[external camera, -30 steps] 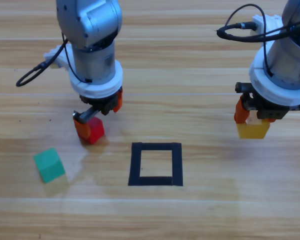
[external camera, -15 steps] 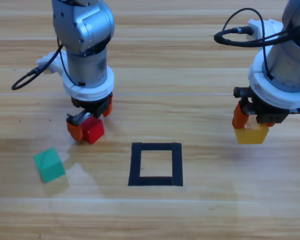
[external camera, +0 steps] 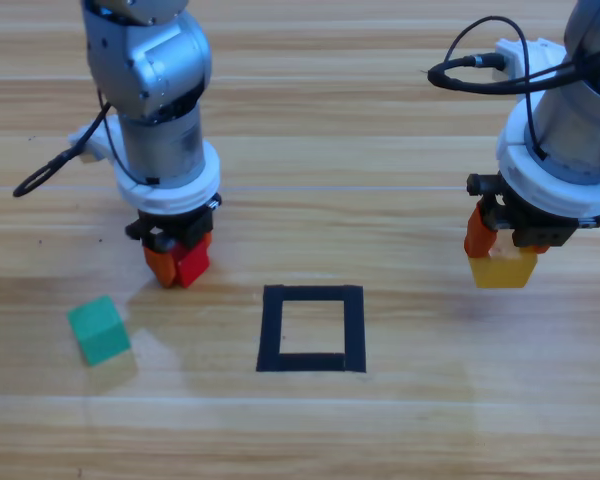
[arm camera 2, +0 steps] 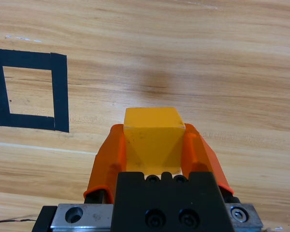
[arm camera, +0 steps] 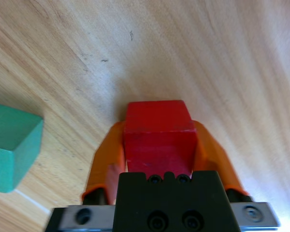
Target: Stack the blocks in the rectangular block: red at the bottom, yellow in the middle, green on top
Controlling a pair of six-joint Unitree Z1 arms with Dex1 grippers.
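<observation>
My left gripper (external camera: 180, 264) is shut on the red cube (external camera: 192, 263), left of the black tape rectangle (external camera: 312, 328). The left wrist view shows that red cube (arm camera: 157, 133) clamped between both orange jaws of my left gripper (arm camera: 158, 140). The teal-green cube (external camera: 99, 329) rests on the table at the lower left, and it shows at the left edge as the green cube (arm camera: 9, 145) from the left wrist. At the right, my right gripper (external camera: 500, 262) holds the yellow cube (external camera: 504, 270) above the table; the yellow cube (arm camera 2: 154, 137) sits between the jaws of the right gripper (arm camera 2: 154, 142).
The tape rectangle (arm camera 2: 29, 92) holds only bare wood inside. A black cable (external camera: 50, 165) loops off the left arm, and another cable (external camera: 470, 65) arcs over the right arm. Bare table lies between the two arms.
The left arm has shifted left and turned its wrist, and its jaws have closed on the red cube. The right gripper has lowered slightly with the yellow cube, then held still.
</observation>
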